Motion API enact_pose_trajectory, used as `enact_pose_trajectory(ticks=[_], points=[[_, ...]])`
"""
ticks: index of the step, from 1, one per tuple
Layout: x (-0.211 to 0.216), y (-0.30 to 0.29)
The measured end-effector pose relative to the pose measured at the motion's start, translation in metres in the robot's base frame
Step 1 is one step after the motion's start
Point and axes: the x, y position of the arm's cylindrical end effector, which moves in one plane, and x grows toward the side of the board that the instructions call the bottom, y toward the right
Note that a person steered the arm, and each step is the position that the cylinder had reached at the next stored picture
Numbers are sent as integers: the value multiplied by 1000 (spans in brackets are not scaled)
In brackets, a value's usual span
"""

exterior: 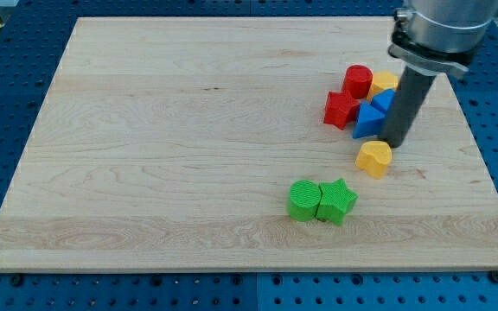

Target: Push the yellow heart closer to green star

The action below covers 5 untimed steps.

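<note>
Camera view shows, nearest the view's bottom, a green star (pixel 338 201) touching a green block (pixel 303 199), perhaps a rounded one. Farther up lies the yellow heart (pixel 373 158), apart from the star. My tip (pixel 394 142), holding nothing, stands just beside the heart's upper right. Behind cluster blue blocks (pixel 374 117), a red star (pixel 341 110), a red cylinder (pixel 358 81) and a yellow block (pixel 384 83).

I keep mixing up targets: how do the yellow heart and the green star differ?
The yellow heart is yellow and rounded; the green star is green and pointed. The heart stands alone, just below my tip; the star touches a green block at its left. Both rest on the board.
</note>
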Motion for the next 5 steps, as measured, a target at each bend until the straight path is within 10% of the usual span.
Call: enact_pose_trajectory(ticks=[5], points=[[15, -46]])
